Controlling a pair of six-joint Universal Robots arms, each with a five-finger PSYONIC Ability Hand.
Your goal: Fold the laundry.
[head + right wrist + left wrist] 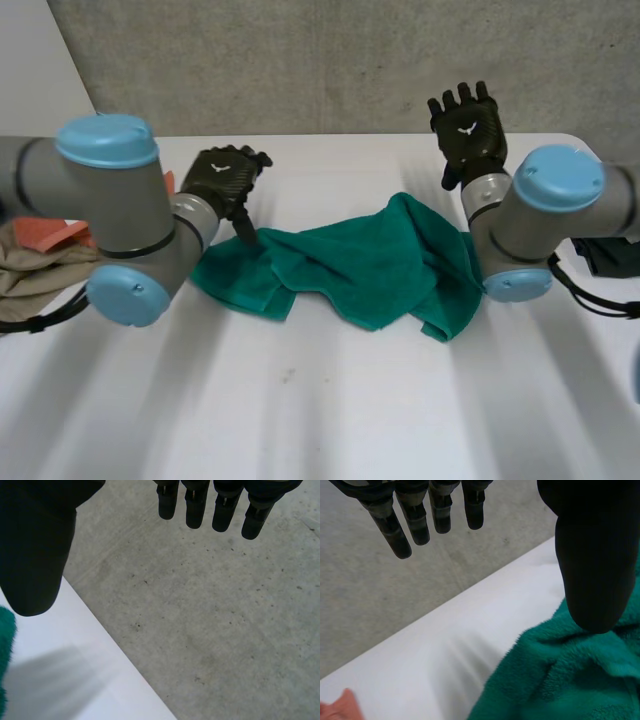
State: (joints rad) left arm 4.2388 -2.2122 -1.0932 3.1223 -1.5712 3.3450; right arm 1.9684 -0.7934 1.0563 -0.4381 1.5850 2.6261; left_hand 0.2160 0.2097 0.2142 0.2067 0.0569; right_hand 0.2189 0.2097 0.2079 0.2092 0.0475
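Lying crumpled near left hand (pixel 225 178): green towel (pixel 370 262)

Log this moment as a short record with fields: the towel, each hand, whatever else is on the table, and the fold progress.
cloth: green towel, crumpled and unfolded, in the middle of the table
left: left hand open, fingers straight, thumb over the towel's left end; contact unclear
right: right hand open, fingers straight, raised near the table's far edge, apart from the towel
other: beige and orange cloths heaped at the table's left edge
progress: no fold made yet
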